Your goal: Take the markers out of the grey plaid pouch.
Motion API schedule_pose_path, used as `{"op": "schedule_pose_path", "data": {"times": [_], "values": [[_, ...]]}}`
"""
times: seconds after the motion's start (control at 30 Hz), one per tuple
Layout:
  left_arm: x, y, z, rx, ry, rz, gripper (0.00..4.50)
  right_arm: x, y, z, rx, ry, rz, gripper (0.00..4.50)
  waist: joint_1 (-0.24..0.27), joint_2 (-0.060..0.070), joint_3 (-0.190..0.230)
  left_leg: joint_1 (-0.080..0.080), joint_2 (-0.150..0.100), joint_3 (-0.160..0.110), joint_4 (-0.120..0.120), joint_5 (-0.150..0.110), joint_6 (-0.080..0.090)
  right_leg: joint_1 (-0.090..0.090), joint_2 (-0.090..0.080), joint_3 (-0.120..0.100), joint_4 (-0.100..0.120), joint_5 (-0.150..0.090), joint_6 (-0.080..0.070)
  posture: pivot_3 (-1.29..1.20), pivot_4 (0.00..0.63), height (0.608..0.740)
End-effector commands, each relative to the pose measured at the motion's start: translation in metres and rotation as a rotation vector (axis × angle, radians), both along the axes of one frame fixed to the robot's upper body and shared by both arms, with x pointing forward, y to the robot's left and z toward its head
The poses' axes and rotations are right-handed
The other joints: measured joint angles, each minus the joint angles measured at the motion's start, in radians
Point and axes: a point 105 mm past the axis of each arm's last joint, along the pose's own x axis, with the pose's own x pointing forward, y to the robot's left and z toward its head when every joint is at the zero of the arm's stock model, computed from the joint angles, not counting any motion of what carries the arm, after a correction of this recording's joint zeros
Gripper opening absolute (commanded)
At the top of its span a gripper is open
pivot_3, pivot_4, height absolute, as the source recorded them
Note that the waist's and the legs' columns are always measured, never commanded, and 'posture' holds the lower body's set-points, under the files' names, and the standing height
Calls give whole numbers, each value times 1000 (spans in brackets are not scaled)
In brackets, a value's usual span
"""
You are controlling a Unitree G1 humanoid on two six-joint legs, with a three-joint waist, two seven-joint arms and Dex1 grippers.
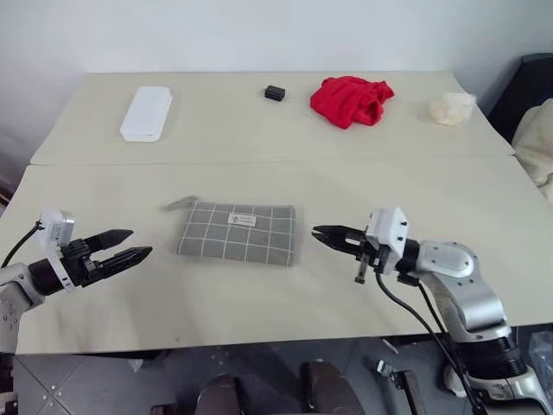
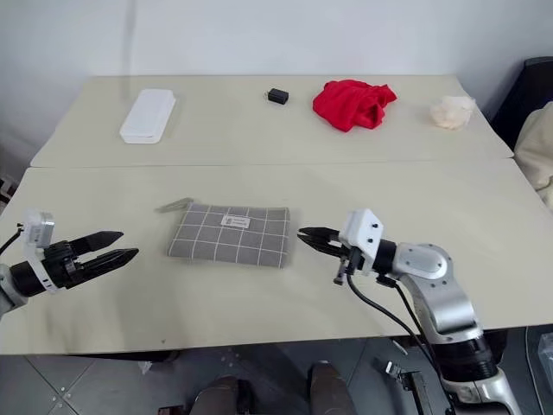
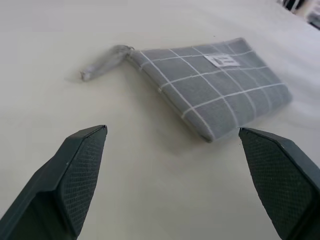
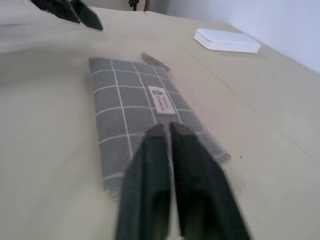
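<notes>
Two pincers flank grey plaid pouch [image 1: 238, 233]: left pincer [image 1: 131, 245] spread, right pincer [image 1: 318, 234] closed.

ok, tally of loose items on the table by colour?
Grey: 1, plaid pouch
White: 1, flat case
Black: 1, small block
Red: 1, crumpled cloth
Cream: 1, crumpled lump
Total: 5

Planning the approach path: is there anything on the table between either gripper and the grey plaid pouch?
Nothing visible. Bare table separates the open left gripper and the shut right gripper from the grey plaid pouch lying closed between them.
</notes>
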Motion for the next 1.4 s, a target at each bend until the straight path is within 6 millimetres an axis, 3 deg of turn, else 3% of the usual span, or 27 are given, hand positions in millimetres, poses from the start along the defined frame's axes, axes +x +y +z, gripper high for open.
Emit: {"op": "schedule_pose_path", "data": {"times": [0.03, 0.2, 0.27, 0.43, 0.53, 0.63, 0.77, 0.9, 1.2, 1.4], "values": [[10, -1, -10, -14, 113, 20, 4500, 12, 23, 3, -19, -46, -21, 32, -2, 0, 0, 0, 0, 0, 0, 0, 0, 0, 0, 0, 0, 0, 0, 0, 150, 740], [36, -32, 2, -138, 225, 6, 4500, 44, 47, -11, -92, -38, -96, 32, -2, -1, 0, -2, 0, 0, 1, 0, 0, -4, 0, -1, 4, 0, 0, 0, 150, 740], [49, -41, 16, -227, 227, 15, 4500, 54, 52, -19, -122, -1, -124, 32, -2, -1, 0, -2, 0, 0, 2, 0, 0, -5, -1, -1, 5, 0, 0, 0, 150, 740], [62, -52, 30, -263, 253, 14, 4500, 57, 61, -27, -143, -8, -122, 32, -28, -1, 0, -3, 0, 0, 1, 0, 0, -6, -1, -3, 9, 0, 0, 0, 150, 740], [61, -48, 32, -167, 217, 4, 4500, 54, 62, -31, -145, 0, -112, 32, -52, -1, 0, -4, 0, 1, 0, 0, 0, -10, -4, -9, 13, 0, -1, 0, 150, 740], [54, -36, 36, -233, 276, 27, 4500, 50, 60, -34, -143, 11, -108, 32, -72, -1, 0, -4, 0, 1, 0, 1, -1, -11, -4, -12, 15, -1, -2, 0, 150, 740], [46, -26, 19, -158, 351, 40, 4500, 47, 60, -35, -140, 18, -92, 32, -83, -1, 0, -4, 0, 1, 0, 1, -1, -11, -5, -12, 16, -1, -2, 0, 150, 740], [51, -23, 14, -126, 386, 73, 4500, 49, 62, -32, -142, -3, -93, 32, -77, -1, 0, -4, 0, 1, 1, 1, -1, -11, -5, -12, 16, -1, -2, 0, 150, 740], [49, -51, 8, -166, 427, -43, 4500, 45, 82, -26, -163, -24, -56, 32, -75, -1, 0, -4, 0, 0, 2, 1, -1, -11, -6, -12, 18, -1, -2, 0, 150, 740], [29, -72, 0, -174, 516, -160, 4500, 41, 77, -43, -197, 55, -57, 32, -75, -1, 0, -4, -1, -1, 2, 1, -1, -11, -7, -12, 19, -1, -2, 0, 150, 740]]}}
